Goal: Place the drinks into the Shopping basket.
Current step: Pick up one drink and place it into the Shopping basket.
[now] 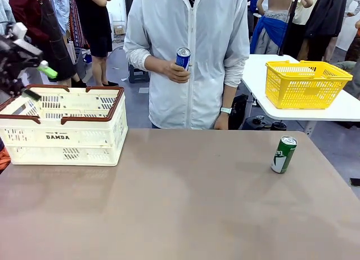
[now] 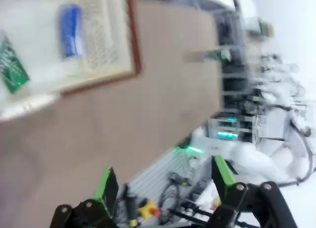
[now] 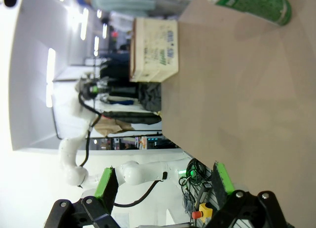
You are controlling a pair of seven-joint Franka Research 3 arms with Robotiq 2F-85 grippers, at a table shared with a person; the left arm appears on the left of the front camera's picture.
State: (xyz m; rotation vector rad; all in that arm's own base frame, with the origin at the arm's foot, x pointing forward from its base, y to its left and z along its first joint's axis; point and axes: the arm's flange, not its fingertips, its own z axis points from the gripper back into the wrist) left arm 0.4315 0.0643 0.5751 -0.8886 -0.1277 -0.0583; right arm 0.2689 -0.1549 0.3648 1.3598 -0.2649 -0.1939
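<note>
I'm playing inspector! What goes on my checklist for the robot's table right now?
Surface: brown table, mostly bare.
Job's things: Shopping basket on the robot's left, with a blue can and a green can lying inside; another green can upright on the table at the robot's right; another blue can in the person's hand.
Clutter: nothing seen.
Grippers: left hand open, holding nothing, up by the basket; right hand open, holding nothing.
Cables: black cable below the table edge.
Surroundings: yellow mesh basket on a white table; people standing behind.
</note>
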